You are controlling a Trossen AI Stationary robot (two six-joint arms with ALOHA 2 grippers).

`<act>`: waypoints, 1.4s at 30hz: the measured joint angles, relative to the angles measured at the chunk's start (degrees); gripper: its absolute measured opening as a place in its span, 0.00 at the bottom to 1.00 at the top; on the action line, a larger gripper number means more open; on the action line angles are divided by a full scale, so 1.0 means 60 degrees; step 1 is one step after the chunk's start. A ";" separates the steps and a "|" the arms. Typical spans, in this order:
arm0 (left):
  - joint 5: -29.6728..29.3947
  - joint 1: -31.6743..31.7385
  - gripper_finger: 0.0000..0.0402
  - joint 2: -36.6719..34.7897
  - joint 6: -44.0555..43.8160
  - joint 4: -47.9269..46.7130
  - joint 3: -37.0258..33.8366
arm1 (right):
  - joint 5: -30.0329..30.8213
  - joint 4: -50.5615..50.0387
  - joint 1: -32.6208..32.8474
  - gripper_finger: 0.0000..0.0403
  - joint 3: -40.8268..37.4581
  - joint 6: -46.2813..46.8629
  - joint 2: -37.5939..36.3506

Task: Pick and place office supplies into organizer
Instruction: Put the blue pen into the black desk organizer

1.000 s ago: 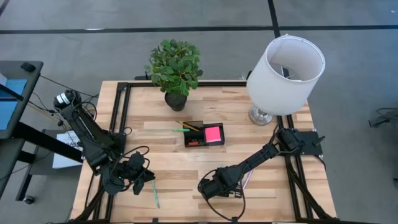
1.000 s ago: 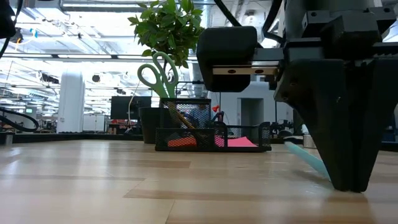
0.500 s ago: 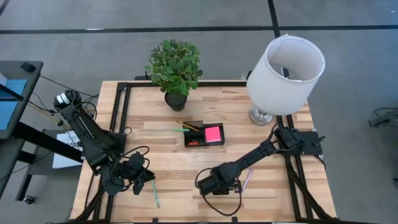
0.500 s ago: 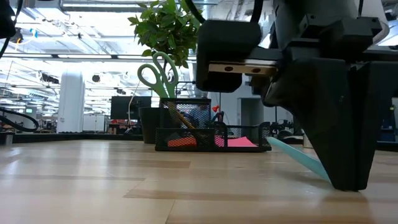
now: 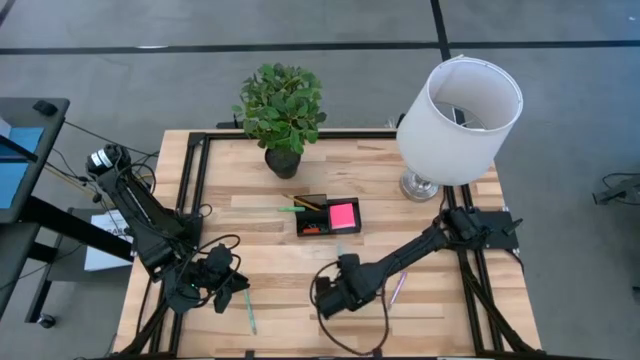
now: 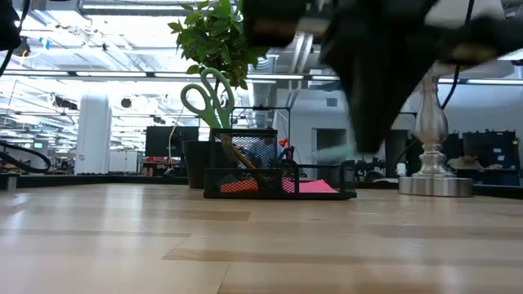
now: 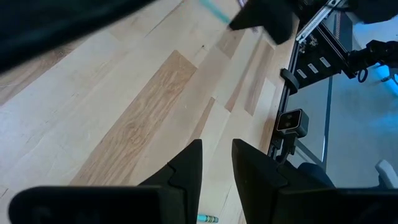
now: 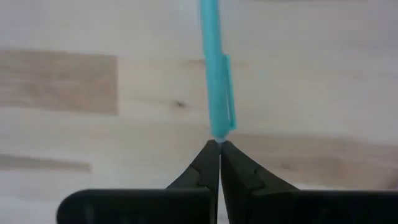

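Observation:
My right gripper [image 5: 328, 300] hangs above the table's near middle, shut on a teal pen [image 8: 214, 68]. In the low view it is blurred and high up [image 6: 369, 135]. The black organizer [image 5: 328, 216] stands at the table's middle with a pink sticky-note pad [image 5: 343, 215] and green-handled scissors [image 6: 206, 94] standing in it. A second teal pen [image 5: 249, 312] lies near the front left, beside my left gripper [image 5: 225, 290], which is open with nothing between its fingers [image 7: 186, 168]. A pink pen [image 5: 397, 288] lies on the wood beside my right arm. My right gripper pinches the teal pen by its very end [image 8: 217, 134], the end that bears the clip, between its two fingertips. The fingers come from above, pointing down. The pen sticks out beyond the fingertips and is lifted clear of the table.
A potted plant [image 5: 282, 110] stands at the far edge behind the organizer. A white-shaded lamp [image 5: 455, 120] stands at the far right, its base [image 6: 433, 184] on the wood. Bare wood lies between the organizer and the near edge.
My right gripper has risen from the table with the teal pen and rolled its wrist. The pen, whose end lay at the wood under the fingertips a second ago, now hangs clear. The pink pen beside the arm has come into full view.

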 joint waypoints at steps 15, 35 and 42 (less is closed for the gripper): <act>0.0000 0.0000 0.20 0.0000 0.0000 0.0000 0.0000 | 0.0891 -0.3014 0.0530 0.00 0.2080 -0.1492 -0.0011; 0.0000 0.0000 0.20 0.0000 0.0000 -0.0007 0.0000 | 0.0856 -0.4048 -0.1356 0.00 0.3384 -0.8437 -0.1227; 0.0000 0.0000 0.20 0.0000 0.0000 -0.0004 0.0000 | 0.0130 -0.4051 -0.2742 0.00 0.3390 -0.9848 -0.1566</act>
